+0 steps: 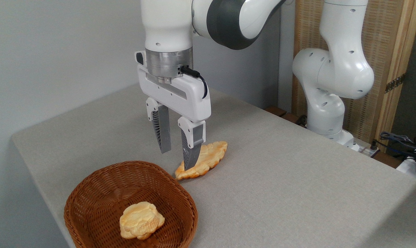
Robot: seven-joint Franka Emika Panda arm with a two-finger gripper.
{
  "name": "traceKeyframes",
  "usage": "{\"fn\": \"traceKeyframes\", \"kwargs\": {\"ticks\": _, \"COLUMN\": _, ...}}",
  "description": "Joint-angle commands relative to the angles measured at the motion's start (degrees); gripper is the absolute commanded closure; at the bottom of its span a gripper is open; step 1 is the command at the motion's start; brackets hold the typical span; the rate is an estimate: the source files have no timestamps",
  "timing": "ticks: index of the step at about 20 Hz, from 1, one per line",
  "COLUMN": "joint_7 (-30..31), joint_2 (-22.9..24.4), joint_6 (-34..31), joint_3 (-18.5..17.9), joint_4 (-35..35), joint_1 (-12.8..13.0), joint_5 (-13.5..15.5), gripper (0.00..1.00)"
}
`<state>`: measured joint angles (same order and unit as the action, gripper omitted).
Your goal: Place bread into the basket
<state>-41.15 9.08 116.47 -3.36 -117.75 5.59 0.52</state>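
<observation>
The bread is a golden-orange, leaf-shaped pastry lying flat on the grey table, just behind the basket's far right rim. My gripper hangs open above and in front of it, fingers pointing down. The right finger covers part of the bread's left half; the left finger stands clear to its left with nothing between the two. The brown wicker basket sits at the front left and holds a lumpy pale-yellow bun.
The arm's white base stands at the table's back right, beside a wooden screen. Cables and plugs lie off the right edge. The table's left edge falls away close to the basket.
</observation>
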Motion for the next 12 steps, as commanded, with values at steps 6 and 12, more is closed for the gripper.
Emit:
{"fn": "traceKeyframes", "kwargs": {"ticks": 6, "joint_7": 0.99, "joint_2": -0.47, "joint_6": -1.24, "joint_3": -0.33, "joint_4": 1.12, "joint_1": 0.22, "joint_5": 0.79, "gripper": 0.00}}
{"fn": "traceKeyframes", "kwargs": {"ticks": 12, "joint_7": 0.81, "joint_2": -0.55, "joint_6": -2.91, "joint_3": -0.07, "joint_4": 0.85, "joint_1": 0.22, "joint_5": 0.79, "gripper": 0.00}}
